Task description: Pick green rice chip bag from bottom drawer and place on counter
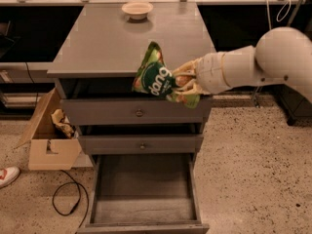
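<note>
My gripper [184,84] is shut on the green rice chip bag [157,76], a crinkled bright-green bag with a dark-green round logo and white letters. It holds the bag in the air at the front edge of the counter [122,38], above the two closed knob drawers. The bag's top corner overlaps the counter's front right part. The bottom drawer [144,189] stands pulled open below, its plank floor bare. My white arm [263,57] reaches in from the right.
A small pale bowl [137,9] sits at the back of the counter. An open cardboard box [48,140] with a crumpled tan paper wad [62,123] stands left of the cabinet. A black cable [68,199] loops on the terrazzo floor. A shoe tip [7,174] shows at far left.
</note>
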